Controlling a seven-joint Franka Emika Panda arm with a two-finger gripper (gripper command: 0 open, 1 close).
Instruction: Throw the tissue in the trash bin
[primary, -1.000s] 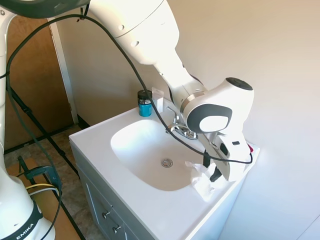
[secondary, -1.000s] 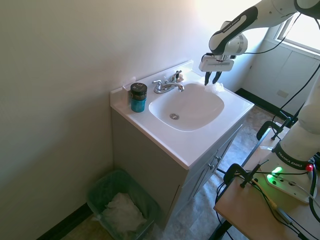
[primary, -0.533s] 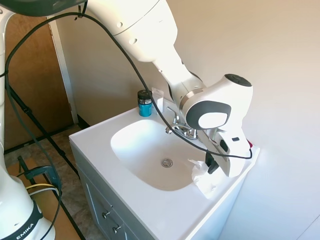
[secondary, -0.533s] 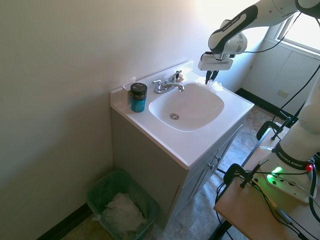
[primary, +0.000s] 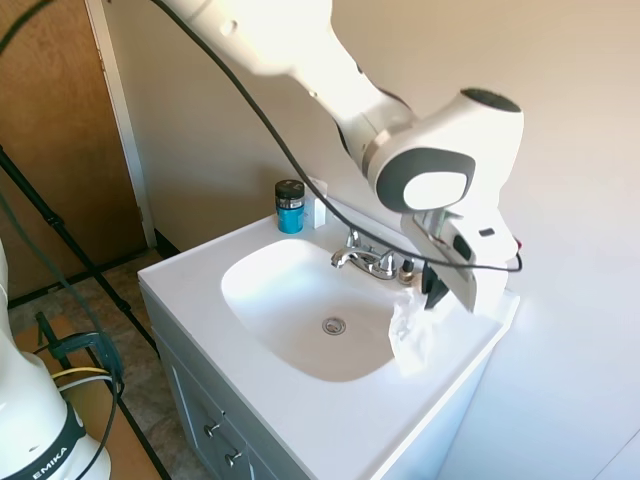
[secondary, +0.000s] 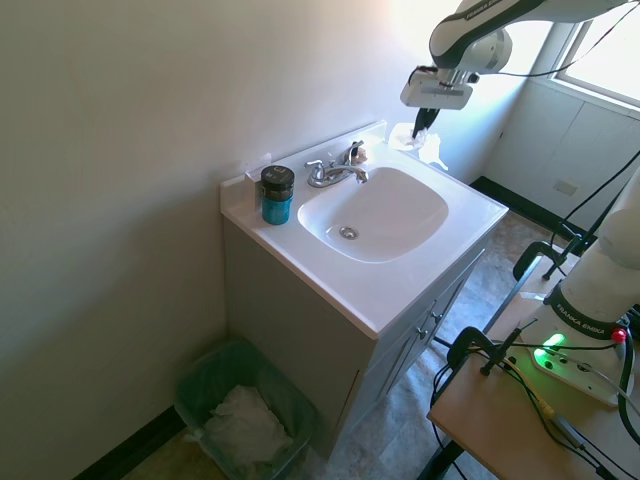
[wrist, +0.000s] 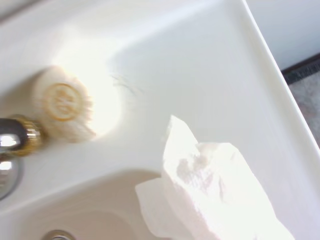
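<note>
Hanging crumpled from the end effector (primary: 432, 297), the tissue (primary: 412, 335) dangles clear above the right rear corner of the white vanity tabletop (primary: 200, 275), beside the sink basin (primary: 290, 300). The fingers are clenched on the tissue's upper folds, as the second exterior view shows, where the white paper (secondary: 428, 146) trails below the end effector (secondary: 419, 123). In the wrist view the tissue (wrist: 215, 192) fills the lower middle, with a small beige shell-like object (wrist: 64, 107) lying on the tabletop near the chrome faucet (wrist: 12, 150). The faucet (primary: 365, 260) stands at the back of the basin, behind the drain (primary: 334, 325). A blue jar with a black lid (primary: 290, 206) sits at the tabletop's rear left corner by the wall. On the floor beside the cabinet stands the green trash bin (secondary: 205, 375), well apart from the tissue, already holding white paper (secondary: 240, 425).
</note>
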